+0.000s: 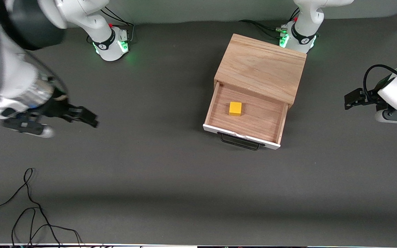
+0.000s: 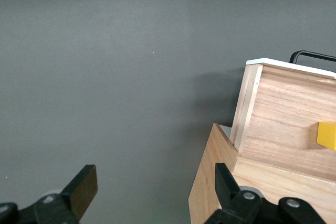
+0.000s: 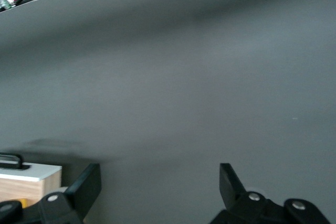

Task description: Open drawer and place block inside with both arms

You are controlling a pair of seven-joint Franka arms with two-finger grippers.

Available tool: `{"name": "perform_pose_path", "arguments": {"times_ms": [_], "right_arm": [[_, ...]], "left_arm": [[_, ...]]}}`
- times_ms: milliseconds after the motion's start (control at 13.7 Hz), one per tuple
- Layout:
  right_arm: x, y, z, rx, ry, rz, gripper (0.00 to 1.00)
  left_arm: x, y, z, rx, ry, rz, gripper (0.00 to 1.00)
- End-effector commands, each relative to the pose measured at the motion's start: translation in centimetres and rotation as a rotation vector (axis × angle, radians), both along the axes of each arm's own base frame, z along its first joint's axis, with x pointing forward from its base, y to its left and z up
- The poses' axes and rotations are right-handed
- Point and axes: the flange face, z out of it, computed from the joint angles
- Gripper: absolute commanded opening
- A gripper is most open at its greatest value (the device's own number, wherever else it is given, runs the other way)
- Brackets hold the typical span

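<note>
Oak-grain box (image 1: 261, 67) on matte grey desk (image 1: 157, 165). Drawer (image 1: 246, 115) pulled out toward the front camera: white front, black bar handle (image 1: 240, 142), smooth pale wood floor. Small yellow block (image 1: 235, 109), crisp-edged cube, resting inside on that floor. Left hand (image 1: 352, 99) released, holding nothing, above bare desk toward the left arm's end, well apart from the block. Right hand (image 1: 86, 117) likewise released, over bare desk toward the right arm's end, well apart from the drawer.

Both grippers raised — jaws seemingly apart.
</note>
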Motion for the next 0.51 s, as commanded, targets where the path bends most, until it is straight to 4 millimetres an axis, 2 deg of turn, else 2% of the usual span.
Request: {"name": "perform_pose_path", "arguments": {"times_ms": [0, 73, 219, 438], "right_arm": [[-2.1, -5.8, 0.3, 0.011, -0.001, 0.003, 1.0], [-2.2, -8.5, 0.5, 0.008, 0.0, 0.009, 1.0], [-2.6, -11.2, 0.8, 0.001, 0.005, 0.075, 1.0], [-2.6, -10.1, 0.4, -0.042, 0.025, 0.113, 1.0]], "left_arm": [[-0.4, -0.1, 0.2, -0.016, 0.009, -0.002, 1.0], [-0.4, -0.1, 0.2, -0.015, 0.009, -0.002, 1.0], [-0.4, -0.1, 0.1, -0.015, 0.01, -0.002, 1.0], [-0.4, -0.1, 0.1, -0.011, 0.012, -0.001, 1.0]]}}
